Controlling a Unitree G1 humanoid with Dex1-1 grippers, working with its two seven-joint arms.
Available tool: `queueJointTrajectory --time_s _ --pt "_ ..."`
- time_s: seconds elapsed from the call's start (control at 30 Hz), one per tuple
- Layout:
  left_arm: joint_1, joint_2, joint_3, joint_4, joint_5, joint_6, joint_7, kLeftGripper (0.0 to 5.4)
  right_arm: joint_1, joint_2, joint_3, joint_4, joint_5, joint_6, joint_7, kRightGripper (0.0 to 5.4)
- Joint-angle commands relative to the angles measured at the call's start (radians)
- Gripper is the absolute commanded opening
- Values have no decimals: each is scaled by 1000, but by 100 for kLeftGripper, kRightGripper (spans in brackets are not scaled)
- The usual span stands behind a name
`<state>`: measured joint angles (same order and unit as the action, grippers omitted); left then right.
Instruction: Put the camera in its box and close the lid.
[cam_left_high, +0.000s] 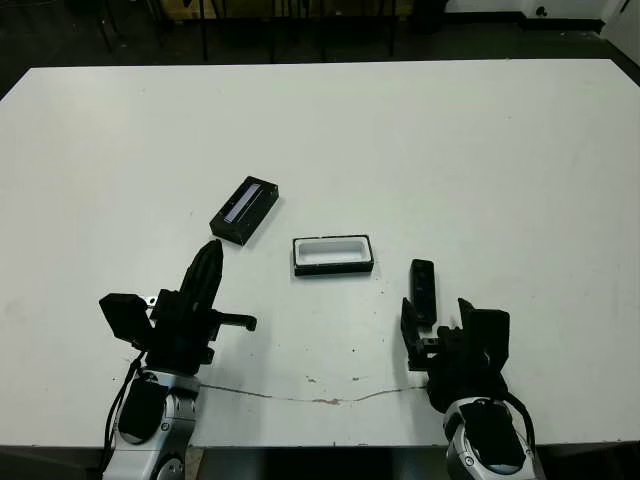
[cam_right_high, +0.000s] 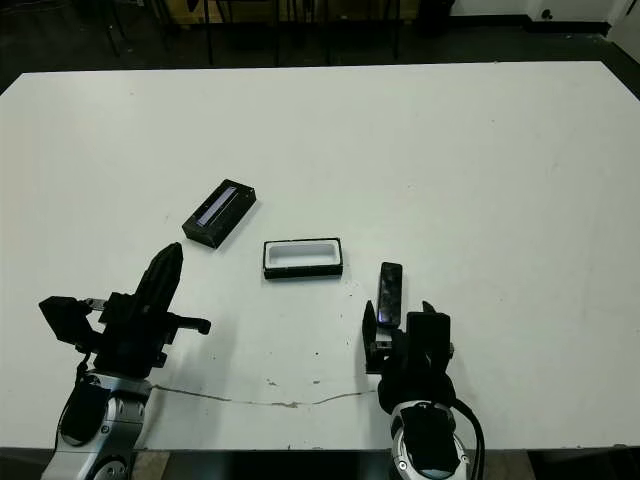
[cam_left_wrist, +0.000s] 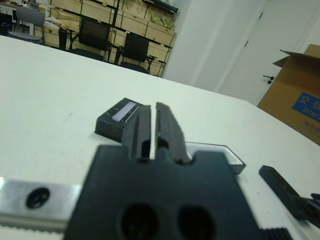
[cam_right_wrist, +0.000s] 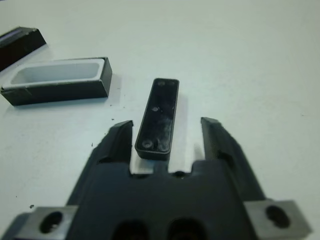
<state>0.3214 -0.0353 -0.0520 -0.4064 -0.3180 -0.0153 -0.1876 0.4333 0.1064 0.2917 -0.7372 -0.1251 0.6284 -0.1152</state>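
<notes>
Our right gripper (cam_right_wrist: 167, 137) stands spread, the camera (cam_right_wrist: 159, 116) lying flat between its fingers, not yet pinched. Just left of the camera sits the box (cam_left_high: 333, 254), empty; the lid (cam_left_high: 245, 209) lies past the box. Our left gripper (cam_left_high: 207, 268) is closed on nothing. We judge every step remains.

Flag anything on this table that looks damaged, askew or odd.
A thin dark crack-like line crosses the white table near its front edge, with small specks around it. The lid lies askew to the box. Nothing spilled.
</notes>
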Motion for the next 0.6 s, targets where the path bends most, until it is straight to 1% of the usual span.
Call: queueJointTrajectory --time_s 0.03,0.17,0.27,0.33,0.4,0.53,0.6 --pt "44 10 1 6 3 11 2 0 113 -33 -11 26 9 6 3 212" --pt "48 8 -4 1 -4 17 2 0 109 -49 -9 56 1 -6 6 138" --pt "50 7 -9 -2 4 17 9 0 108 -65 -6 72 -13 -19 13 81" --pt "51 6 -11 -1 3 20 10 0 109 -66 -6 76 -18 -22 18 53" --pt "51 7 -11 3 -1 19 7 0 109 -68 -4 77 -28 -22 22 38" --pt "52 3 -12 6 -11 19 5 0 110 -68 -6 84 -40 -18 31 37" --pt "53 4 -11 8 -18 18 2 0 112 -55 -14 84 -37 -9 32 37"
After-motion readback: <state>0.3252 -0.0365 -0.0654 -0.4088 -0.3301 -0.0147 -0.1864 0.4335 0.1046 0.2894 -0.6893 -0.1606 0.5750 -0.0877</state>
